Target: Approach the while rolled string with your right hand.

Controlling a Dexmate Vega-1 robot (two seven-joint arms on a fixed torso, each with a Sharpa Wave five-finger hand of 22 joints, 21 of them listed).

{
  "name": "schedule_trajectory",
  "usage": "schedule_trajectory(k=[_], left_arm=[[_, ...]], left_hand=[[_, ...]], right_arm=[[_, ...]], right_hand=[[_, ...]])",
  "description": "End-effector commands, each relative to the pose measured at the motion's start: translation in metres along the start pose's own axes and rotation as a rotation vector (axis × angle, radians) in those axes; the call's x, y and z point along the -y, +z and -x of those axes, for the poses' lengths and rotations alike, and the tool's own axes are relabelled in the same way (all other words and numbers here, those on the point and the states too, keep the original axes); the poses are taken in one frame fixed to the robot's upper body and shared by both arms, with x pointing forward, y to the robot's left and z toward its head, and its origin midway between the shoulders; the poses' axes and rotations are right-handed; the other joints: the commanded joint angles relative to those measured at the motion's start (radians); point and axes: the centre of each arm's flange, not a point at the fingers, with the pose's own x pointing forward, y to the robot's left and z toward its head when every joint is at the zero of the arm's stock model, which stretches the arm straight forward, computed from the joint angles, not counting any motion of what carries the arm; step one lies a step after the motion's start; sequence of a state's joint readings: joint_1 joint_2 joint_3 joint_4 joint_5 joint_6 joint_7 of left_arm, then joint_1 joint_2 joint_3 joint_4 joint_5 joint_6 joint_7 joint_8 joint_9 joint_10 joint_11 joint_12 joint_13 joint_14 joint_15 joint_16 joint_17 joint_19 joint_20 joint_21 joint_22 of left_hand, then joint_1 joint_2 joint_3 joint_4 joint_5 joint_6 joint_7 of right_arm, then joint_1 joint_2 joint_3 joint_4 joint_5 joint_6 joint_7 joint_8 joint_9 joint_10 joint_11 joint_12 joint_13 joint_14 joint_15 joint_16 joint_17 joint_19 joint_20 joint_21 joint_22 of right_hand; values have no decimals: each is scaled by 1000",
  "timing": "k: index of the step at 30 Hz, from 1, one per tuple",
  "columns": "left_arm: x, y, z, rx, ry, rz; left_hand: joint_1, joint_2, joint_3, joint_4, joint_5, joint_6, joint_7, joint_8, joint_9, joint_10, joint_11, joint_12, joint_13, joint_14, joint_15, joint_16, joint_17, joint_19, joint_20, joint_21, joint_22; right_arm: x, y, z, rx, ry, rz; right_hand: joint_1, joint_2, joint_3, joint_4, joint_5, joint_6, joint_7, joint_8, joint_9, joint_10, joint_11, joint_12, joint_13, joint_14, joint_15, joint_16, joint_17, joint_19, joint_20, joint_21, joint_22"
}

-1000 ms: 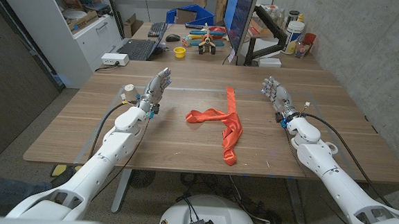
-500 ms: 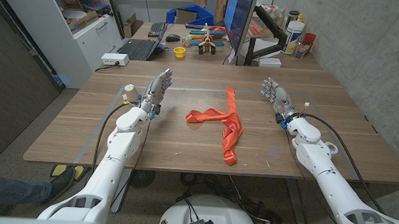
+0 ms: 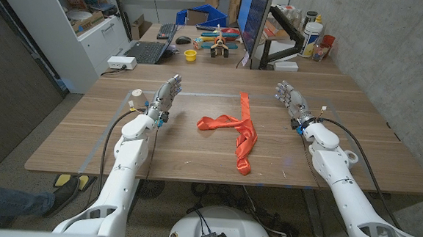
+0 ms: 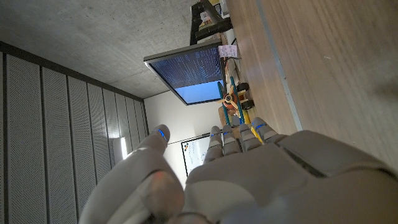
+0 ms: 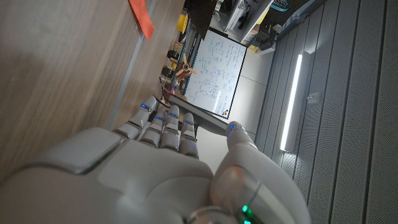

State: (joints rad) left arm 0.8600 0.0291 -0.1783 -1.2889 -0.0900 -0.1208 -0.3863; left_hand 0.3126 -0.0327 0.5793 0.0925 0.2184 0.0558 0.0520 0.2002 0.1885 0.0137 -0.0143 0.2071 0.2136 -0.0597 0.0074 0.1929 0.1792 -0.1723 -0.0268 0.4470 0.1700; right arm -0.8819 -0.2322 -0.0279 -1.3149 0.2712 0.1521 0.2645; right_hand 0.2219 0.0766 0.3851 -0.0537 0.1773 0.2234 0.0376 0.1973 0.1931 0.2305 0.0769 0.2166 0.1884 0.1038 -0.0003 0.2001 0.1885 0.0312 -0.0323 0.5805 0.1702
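The right hand (image 3: 289, 98) is standing over the right side of the wooden worktop (image 3: 188, 143), released and grasping nothing, its fingers (image 3: 282, 89) reaching toward the far edge. In the right wrist view the same hand (image 5: 155, 168) is showing its palm side, fingers straight and side by side above the wood.

The left hand (image 3: 166, 95) is standing over the left side of the worktop in the same way, released and grasping nothing, with its fingers pointing toward the far edge. In the left wrist view that hand (image 4: 249, 174) is showing straight fingers with the thumb apart.

The small white roll (image 3: 135, 95) is sitting on the worktop just to the left of the left hand, near the left edge; it is too small to tell for certain whether it is string. It is lying well apart from the right hand, on the opposite side of the worktop.

Between the two hands an orange ribbon (image 3: 241, 132) is lying loose on the wood, one strip running from far to near and another branching to the left. Its far end (image 5: 141, 17) is showing in the right wrist view.
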Motion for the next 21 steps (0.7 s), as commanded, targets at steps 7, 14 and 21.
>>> schedule_trajectory(k=[7, 14, 21], left_arm=[[-1, -2, -4, -15, -9, -4], [1, -1, -6, -14, -16, -11], [0, 1, -7, -14, -14, -11]], left_hand=[[11, 5, 3, -4, 5, 13, 1, 8, 2, 1, -7, 6, -1, -6, 1, 2, 3, -38, 11, -8, 5], [12, 6, 2, -5, 4, 18, 1, 9, 2, 3, -4, 6, -3, -4, 1, 2, 3, -37, 12, -11, 5], [13, 8, 2, -6, 4, 20, 2, 9, 2, 5, -8, 7, -4, -3, 1, 2, 3, -38, 14, -15, 5]], right_arm=[[0, 12, -5, 29, -2, 21], [3, 20, -1, 43, -3, 42], [6, 24, 3, 44, -11, 53]], right_hand=[[12, 4, -2, -7, 3, 18, -2, 7, 1, 16, 1, 8, 2, 14, 2, 5, 1, 7, -26, -7, 1], [14, 4, -4, -9, 3, 22, -7, 8, 1, 18, 1, 9, 2, 15, 2, 5, 1, 9, -26, -10, 1], [14, 5, -6, -10, 2, 26, -9, 9, 1, 22, 2, 10, 2, 19, 3, 6, 0, 11, -25, -14, 1]])
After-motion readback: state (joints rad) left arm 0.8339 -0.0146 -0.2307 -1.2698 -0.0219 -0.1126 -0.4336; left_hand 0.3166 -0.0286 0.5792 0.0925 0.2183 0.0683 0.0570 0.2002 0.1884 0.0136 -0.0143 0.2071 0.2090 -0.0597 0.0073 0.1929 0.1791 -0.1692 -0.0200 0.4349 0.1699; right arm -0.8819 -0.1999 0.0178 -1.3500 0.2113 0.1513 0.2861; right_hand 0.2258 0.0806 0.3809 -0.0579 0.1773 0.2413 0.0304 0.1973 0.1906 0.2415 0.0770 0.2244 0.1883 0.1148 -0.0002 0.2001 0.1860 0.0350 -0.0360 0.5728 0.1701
